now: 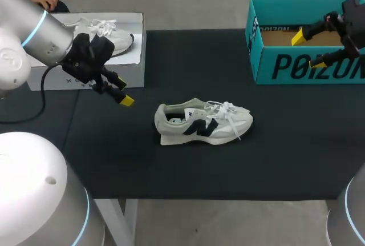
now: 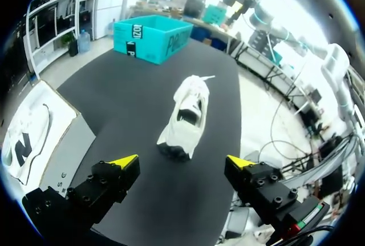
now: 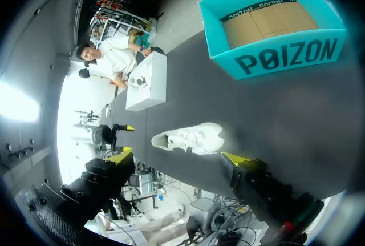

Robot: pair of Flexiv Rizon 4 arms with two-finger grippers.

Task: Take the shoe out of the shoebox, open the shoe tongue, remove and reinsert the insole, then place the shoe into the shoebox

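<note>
A: Where is the shoe (image 1: 202, 123) found?

B: It is set upright on its sole near the middle of the black tabletop (image 1: 142, 166), outside any box. The heel is turned toward the left arm's side and the toe toward the right arm's. Its laces are seen loose over the tongue.

A: And the shoebox (image 1: 302, 63)?

B: The teal shoebox is placed well apart from the shoe, beyond its toe and farther back. It is open-topped, and only a brown cardboard floor is seen inside.

A: How is the left pincer (image 2: 182, 161) held?

B: It is held in the air off the shoe's heel end, near it but apart. The yellow-tipped fingers are spread wide and nothing is gripped — the shoe is seen ahead of them, heel nearest.

A: The right pincer (image 1: 308, 51)?

B: It is held well apart from the shoe, past its toe, up by the shoebox. Its fingers are likewise spread wide, with nothing between them.

A: Anything else?

B: A white box (image 1: 134, 66) is stood beyond the shoe's heel side, farther back — a second shoe (image 1: 108, 29) is laid in it.
</note>
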